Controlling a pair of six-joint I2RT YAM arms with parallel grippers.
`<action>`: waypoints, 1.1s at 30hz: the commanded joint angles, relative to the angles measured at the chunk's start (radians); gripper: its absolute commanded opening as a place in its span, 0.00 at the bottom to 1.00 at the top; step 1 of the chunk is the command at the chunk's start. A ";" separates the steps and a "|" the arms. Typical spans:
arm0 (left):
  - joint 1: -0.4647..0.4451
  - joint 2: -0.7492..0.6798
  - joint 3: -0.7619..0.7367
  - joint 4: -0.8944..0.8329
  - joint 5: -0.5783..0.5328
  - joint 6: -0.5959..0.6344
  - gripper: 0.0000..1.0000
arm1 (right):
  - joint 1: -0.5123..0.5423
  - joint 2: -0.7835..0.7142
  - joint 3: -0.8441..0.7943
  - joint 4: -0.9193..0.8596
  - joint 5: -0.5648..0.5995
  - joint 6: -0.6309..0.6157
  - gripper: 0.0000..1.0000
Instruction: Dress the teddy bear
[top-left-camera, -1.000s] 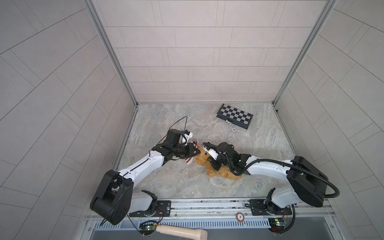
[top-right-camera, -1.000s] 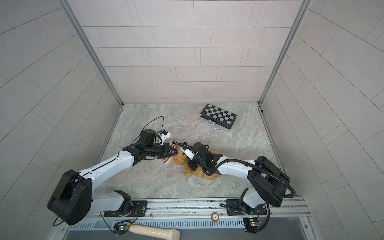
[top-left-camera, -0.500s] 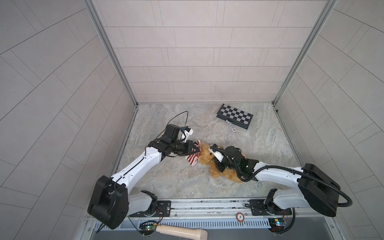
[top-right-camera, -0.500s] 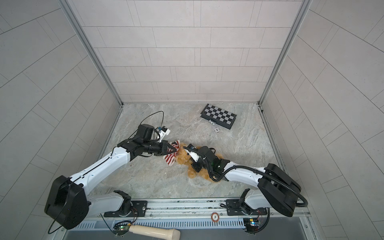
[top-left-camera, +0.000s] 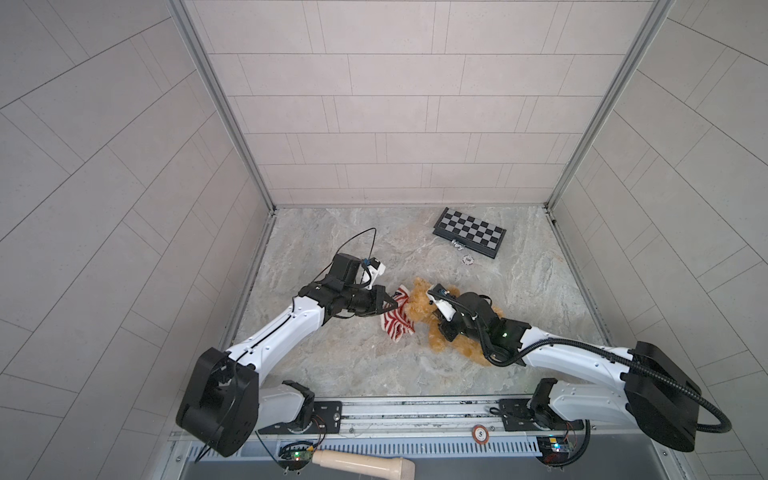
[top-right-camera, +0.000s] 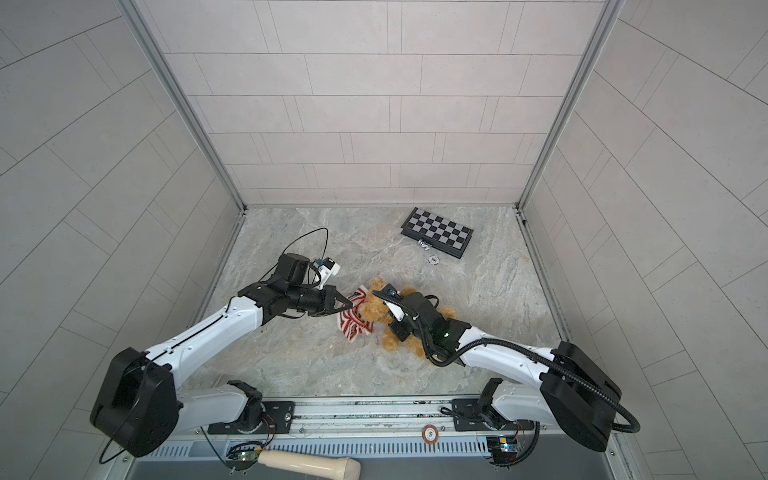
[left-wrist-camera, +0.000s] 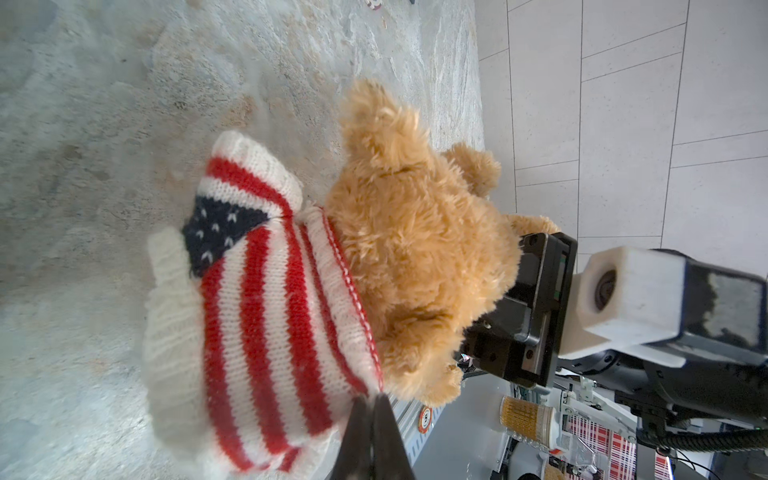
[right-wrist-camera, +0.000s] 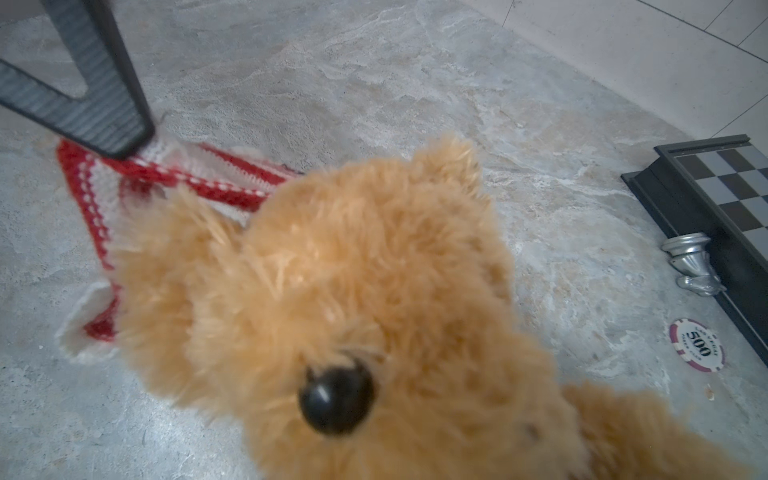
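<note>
**A:** What'd changed vs a sec before?

**B:** R arm had backed off right and nearer, uncovering the teddy bear's (top-left-camera: 420, 305) head. The sweater (top-left-camera: 397, 323) now showed spread out left of it. The left gripper (top-left-camera: 392, 306) tip had barely shifted.

**A:** Claws?

**B:** The left one's jaws were together, pinching the sweater hem. The right gripper (top-left-camera: 445, 330) was buried in fur at the bear's front, so I judged it clamped on the bear, but its fingers were hidden.

**A:** Bear's spot?

**B:** Mid-table (top-left-camera: 353, 370), a bit right of centre, head toward the left. The hem touched its head, which wasn't through the opening.

**A:** Risks?

**B:** It was a thin pinch on stretchy knit, so a hard pull prob. slips it. The hem could also snag an ear and bunch up. If the fur grip's shallow, the bear could twist out.
</note>
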 joint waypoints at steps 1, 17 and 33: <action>0.007 0.015 0.019 0.053 0.004 -0.023 0.00 | 0.016 -0.009 -0.014 -0.017 0.006 -0.043 0.00; -0.039 0.025 -0.052 0.243 -0.054 -0.192 0.00 | 0.079 -0.038 -0.065 0.036 -0.055 -0.113 0.00; -0.044 -0.006 -0.050 -0.113 -0.385 0.079 0.00 | 0.001 -0.202 -0.096 -0.090 0.015 -0.024 0.00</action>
